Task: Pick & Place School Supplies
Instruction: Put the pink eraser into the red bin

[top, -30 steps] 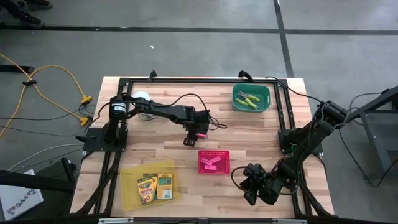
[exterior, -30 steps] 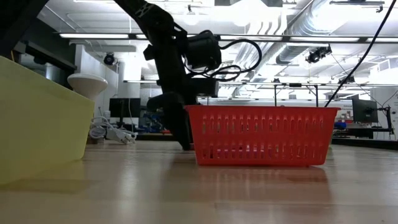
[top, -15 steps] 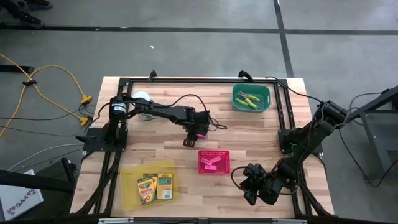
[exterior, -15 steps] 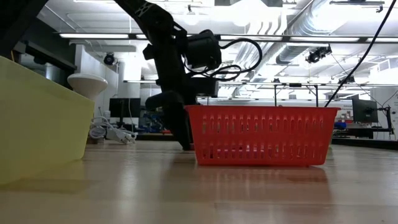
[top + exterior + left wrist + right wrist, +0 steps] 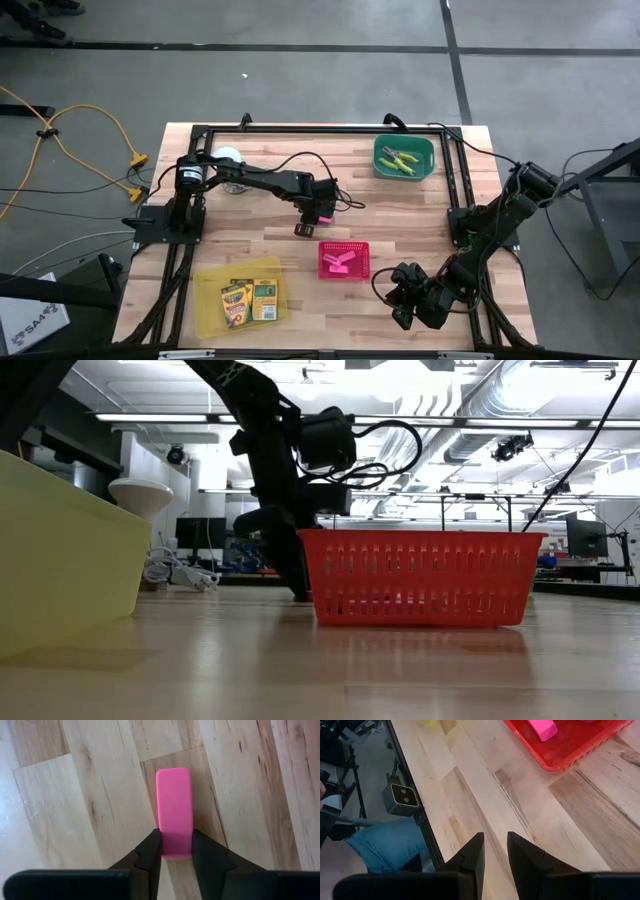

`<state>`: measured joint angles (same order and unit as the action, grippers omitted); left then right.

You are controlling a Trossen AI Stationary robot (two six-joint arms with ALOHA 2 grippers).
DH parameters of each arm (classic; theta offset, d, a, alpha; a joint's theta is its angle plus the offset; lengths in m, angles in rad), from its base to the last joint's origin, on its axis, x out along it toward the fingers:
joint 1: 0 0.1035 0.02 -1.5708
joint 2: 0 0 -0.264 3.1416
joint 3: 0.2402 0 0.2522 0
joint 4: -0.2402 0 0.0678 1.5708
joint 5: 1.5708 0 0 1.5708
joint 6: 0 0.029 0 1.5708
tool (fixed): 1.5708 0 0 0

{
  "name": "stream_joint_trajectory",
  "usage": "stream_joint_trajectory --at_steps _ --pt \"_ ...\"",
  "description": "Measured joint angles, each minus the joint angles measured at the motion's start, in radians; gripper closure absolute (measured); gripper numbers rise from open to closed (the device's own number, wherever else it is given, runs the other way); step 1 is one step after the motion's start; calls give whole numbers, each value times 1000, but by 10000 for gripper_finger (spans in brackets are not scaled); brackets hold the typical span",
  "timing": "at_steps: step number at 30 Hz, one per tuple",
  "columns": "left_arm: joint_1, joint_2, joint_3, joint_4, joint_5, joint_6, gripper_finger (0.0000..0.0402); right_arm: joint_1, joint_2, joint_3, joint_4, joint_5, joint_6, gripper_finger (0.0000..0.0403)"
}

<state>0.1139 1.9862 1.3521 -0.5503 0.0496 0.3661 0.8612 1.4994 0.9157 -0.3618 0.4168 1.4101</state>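
A pale butcher-block wooden table [image 5: 400, 210] with visible grain carries three plastic trays. At the near left sits a translucent yellow rectangular tray [image 5: 212, 305] holding three flat yellow-and-green crayon boxes [image 5: 250, 299], two of them overlapping. A white round object with a coiled cable [image 5: 229, 156] rests near the far left corner.

Toward the middle, the left gripper [image 5: 311, 222] points down at the table just beyond the pink tray. In the left wrist view its two dark fingers [image 5: 149, 851] press against both sides of a smooth, rounded pink eraser block [image 5: 174, 810] that lies flat on the wood, so the gripper is clamped on it.

The slotted pink plastic basket tray [image 5: 358, 246] stands near the table's centre with other pink eraser blocks [image 5: 339, 262] inside. In the far right corner, a glossy green tray [image 5: 382, 151] contains two lime-green-handled scissor-like tools [image 5: 402, 160].

At the near right edge, the right gripper [image 5: 405, 298] hovers low; its wrist view shows the fingers [image 5: 473, 854] slightly apart, holding nothing.
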Motion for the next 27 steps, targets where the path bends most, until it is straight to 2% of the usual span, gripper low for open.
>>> stream_joint_trajectory --at_steps 5,10,12,19,27 --pt "1 -8 -2 2 -16 0 315 0 0 0 0 0 0 331" --pt "1 -35 -2 -2 -110 6 316 0 0 0 0 0 0 331" --pt "1 -50 -2 -2 -118 11 316 0 0 0 1 0 0 331" --pt "-20 -128 -2 -5 -103 3 316 0 0 0 0 0 0 331" --pt "-132 -206 0 47 6 0 316 0 0 0 0 1 0 331"
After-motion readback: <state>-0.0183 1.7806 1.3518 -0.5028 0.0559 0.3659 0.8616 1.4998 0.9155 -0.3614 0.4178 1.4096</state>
